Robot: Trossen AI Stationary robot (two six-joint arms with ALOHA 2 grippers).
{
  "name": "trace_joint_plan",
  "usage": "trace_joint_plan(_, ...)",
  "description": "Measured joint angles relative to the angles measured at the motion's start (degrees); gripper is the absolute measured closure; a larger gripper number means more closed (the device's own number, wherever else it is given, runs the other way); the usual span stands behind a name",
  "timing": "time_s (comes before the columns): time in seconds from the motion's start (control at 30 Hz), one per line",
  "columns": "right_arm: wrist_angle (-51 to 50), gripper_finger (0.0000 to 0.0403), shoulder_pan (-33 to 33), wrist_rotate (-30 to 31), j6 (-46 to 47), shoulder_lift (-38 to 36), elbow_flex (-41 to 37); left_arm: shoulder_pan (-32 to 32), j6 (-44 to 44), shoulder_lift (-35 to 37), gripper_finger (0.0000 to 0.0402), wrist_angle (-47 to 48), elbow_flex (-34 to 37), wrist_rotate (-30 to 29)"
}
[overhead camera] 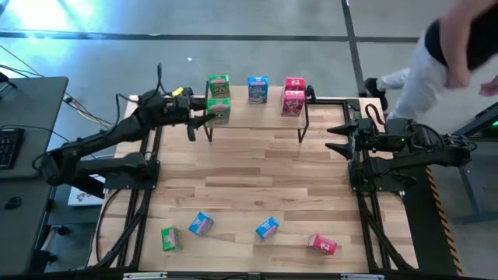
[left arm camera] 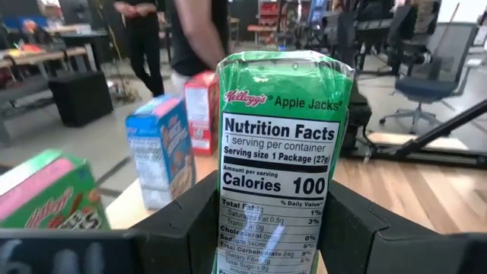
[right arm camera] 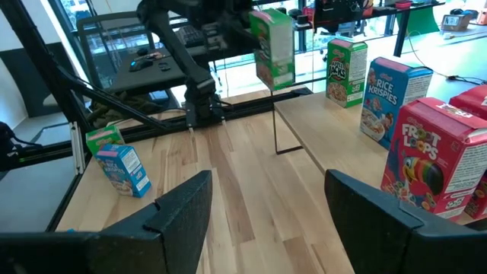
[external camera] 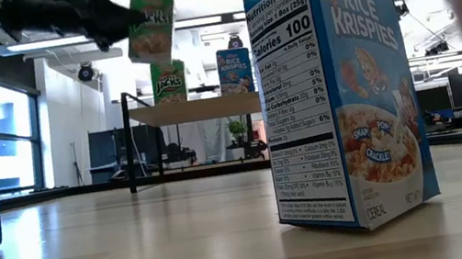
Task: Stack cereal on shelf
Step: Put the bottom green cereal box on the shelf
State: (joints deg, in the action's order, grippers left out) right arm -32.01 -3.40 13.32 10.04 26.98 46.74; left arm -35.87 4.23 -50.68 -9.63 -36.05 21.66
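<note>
Overhead, the left gripper (overhead camera: 204,115) clamps a green box (overhead camera: 219,111) at the left end of the shelf (overhead camera: 257,118), just in front of a second green box (overhead camera: 219,85) already standing there. A blue box (overhead camera: 257,89) stands mid-shelf and two red boxes (overhead camera: 293,96) at the right end. The right gripper (overhead camera: 340,138) waits beside the shelf's right legs, jaws apart and empty. Four more boxes lie on the table (overhead camera: 257,194) near its front edge: green (overhead camera: 170,239), blue (overhead camera: 201,224), blue (overhead camera: 267,228), red (overhead camera: 323,244).

From table height, the held box (external camera: 150,24) hangs tilted in the air, above the standing green one (external camera: 168,81) and clear of it. A large blue box (external camera: 342,84) fills the foreground.

Past the left wrist, the held box (left arm camera: 281,152) sits squarely between the fingers (left arm camera: 179,221), its narrow nutrition panel facing the camera.

From the right wrist, the held box (right arm camera: 274,47) floats above the shelf's near edge, short of the green one (right arm camera: 346,71).

To stack it well, I judge the arm should level the box first, centre it over the free shelf space in front of the standing green box, lower until it stands flat on the shelf, and only then release, so neither box tips.
</note>
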Motion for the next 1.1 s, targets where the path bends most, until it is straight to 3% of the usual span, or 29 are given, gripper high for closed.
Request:
trace_joint_plan(0.4, -0.02, 0.0155, 0.00, 0.00, 0.00, 0.00, 0.00, -12.44, 0.48, -13.06, 0.0234, -11.55, 0.04, 16.80)
trace_joint_plan(1.1, -0.07, 0.0155, -0.01, -0.01, -0.01, 0.00, 0.00, -17.45, 4.27, -19.86, 0.0234, -13.07, 0.04, 20.18)
